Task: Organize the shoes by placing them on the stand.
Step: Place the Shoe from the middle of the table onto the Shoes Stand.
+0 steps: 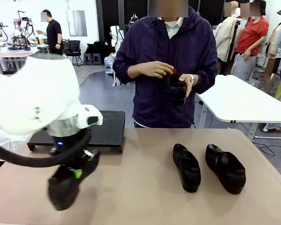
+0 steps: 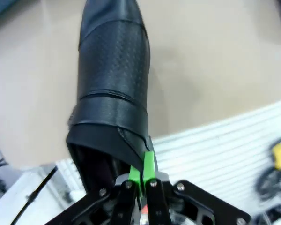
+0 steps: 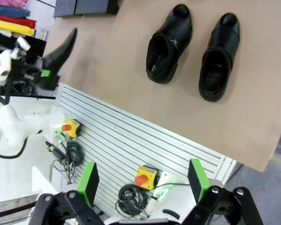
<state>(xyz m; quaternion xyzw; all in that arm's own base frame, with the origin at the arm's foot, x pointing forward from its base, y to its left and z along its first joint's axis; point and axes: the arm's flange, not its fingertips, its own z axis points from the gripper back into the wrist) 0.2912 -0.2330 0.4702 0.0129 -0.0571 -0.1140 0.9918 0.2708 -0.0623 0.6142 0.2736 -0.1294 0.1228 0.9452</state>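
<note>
Firstly, far left: left hand (image 1: 77, 172) is clamped on the held shoe (image 1: 63, 190). In the left wrist view its green pads (image 2: 149, 164) are pressed together on the thin collar edge beside the opening, with only one layer of leather between them. The shoe hangs heel-down over the near-left part of the tabletop (image 1: 145, 197); I cannot tell whether the heel touches.

- Stand (image 1: 105, 126): behind the left hand at the far-left tabletop edge, top bare, no shoe on it.
- Person at the far side, centre: both of the person's hands are on a fourth shoe (image 1: 177, 90), held at chest height, well clear of the tabletop.
- Middle shoe (image 1: 186, 167) and right shoe (image 1: 225, 168): side by side, just apart, soles down, toes away from the robot.
- Right hand (image 3: 143, 178): fingers wide apart, holding nothing, high above the near tabletop edge.

Handling judgement: the leather looks smooth and slightly glossy, so likely slick under the pads. The upper near the collar is probably soft and will fold; the heel and sole are probably stiff and carry most of the weight. A pinch on one collar edge lets the shoe swing and twist, so it may land on the stand crooked. A firmer hold: one finger inside the opening and one outside, at the stiffer back of the heel or the side wall. The shoe seems moderately heavy and not fragile, though scuffing is possible.
</note>
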